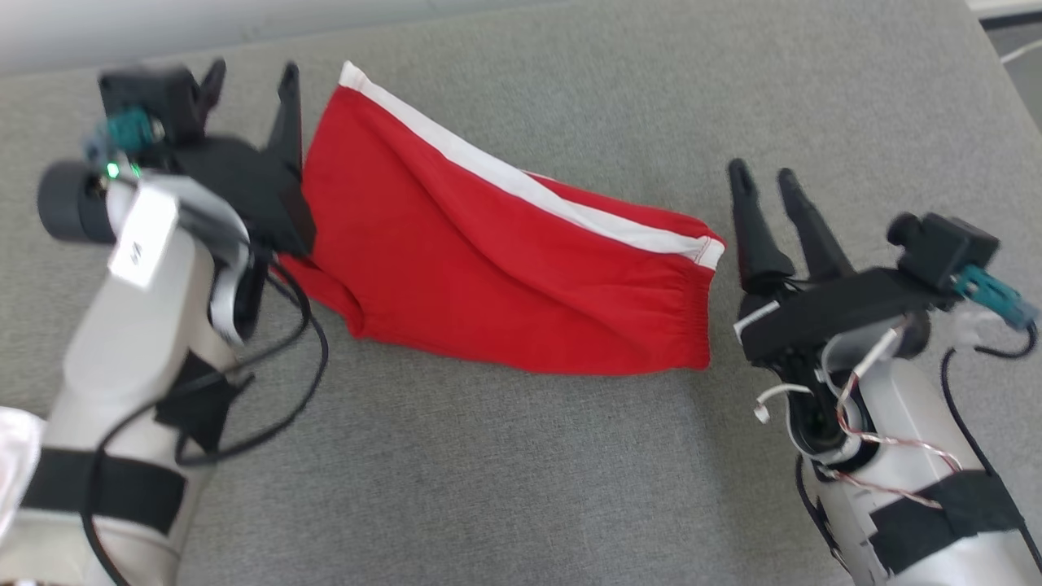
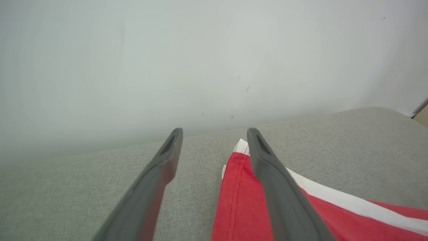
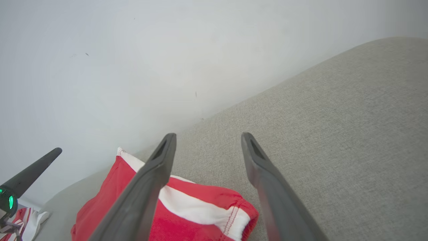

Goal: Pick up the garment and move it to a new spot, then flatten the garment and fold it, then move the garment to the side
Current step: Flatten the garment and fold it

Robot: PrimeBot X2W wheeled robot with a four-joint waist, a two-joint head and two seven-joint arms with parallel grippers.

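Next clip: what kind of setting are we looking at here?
Probably an indoor test room, though little shows: a grey fabric-covered surface like a padded bench, a bare white wall behind it, and red shorts lying on it.

grey woven surface [image 1: 521,488], plain pale wall [image 2: 167,67] behind, striped red-white cloth [image 3: 28,219] nearby

The left claw [image 2: 214,131] stands wide apart, its two dark fingers [image 2: 160,174] rising from the bottom edge with nothing between them. A red garment [image 2: 240,204] with a white stripe [image 2: 334,197] lies on the grey fabric surface [image 2: 83,187]. Its stitched corner shows beside the right-hand finger, which crosses in front of the cloth and perhaps just clears it. A pale, blurred wall [image 2: 167,67] lies beyond.
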